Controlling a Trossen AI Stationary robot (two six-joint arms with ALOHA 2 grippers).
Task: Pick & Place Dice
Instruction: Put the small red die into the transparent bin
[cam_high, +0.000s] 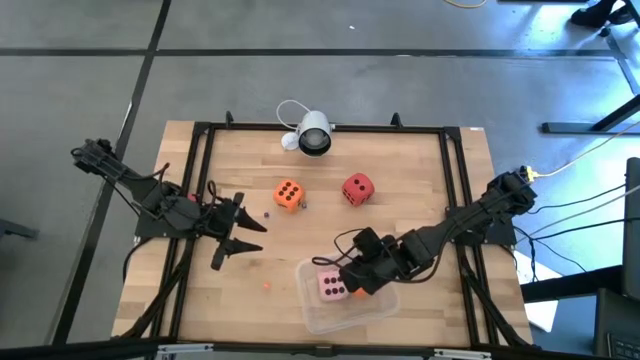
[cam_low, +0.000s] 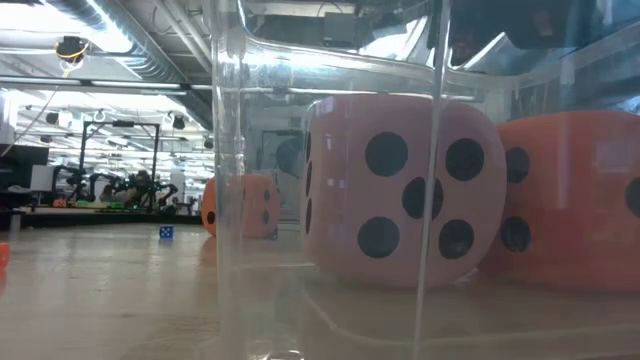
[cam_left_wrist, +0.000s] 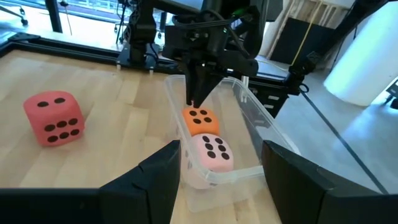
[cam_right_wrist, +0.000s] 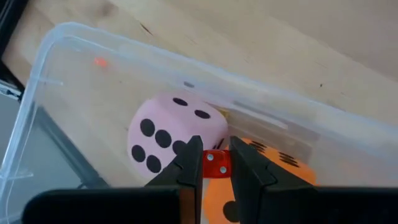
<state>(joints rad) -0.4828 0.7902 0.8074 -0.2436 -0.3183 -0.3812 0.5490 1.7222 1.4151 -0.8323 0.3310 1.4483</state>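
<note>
A clear plastic tub (cam_high: 378, 308) stands near the table's near edge. In it lie the pale pink die (cam_right_wrist: 163, 134) and an orange die (cam_left_wrist: 199, 120), side by side. The other orange die (cam_high: 288, 194) and the red die (cam_high: 357, 188) rest on the bare wood toward the far side. My right gripper (cam_right_wrist: 215, 149) points down into the tub above the orange die (cam_right_wrist: 280, 168), shut on a tiny red cube with white pips. My left gripper (cam_high: 240, 238) hovers open at the table's left, facing the tub. My right gripper pinches the tiny red cube (cam_right_wrist: 215, 165) between its two fingertips, coming from above and pointing down into the tub. The cube sits just over the orange die; whether it touches that die cannot be told.
A white camera (cam_high: 313, 133) sits at the table's far edge. Black frame rails (cam_high: 455, 180) run along the table's sides. A tiny blue cube (cam_low: 165, 232) and a small orange bit (cam_high: 267, 285) lie on the wood left of the tub.
</note>
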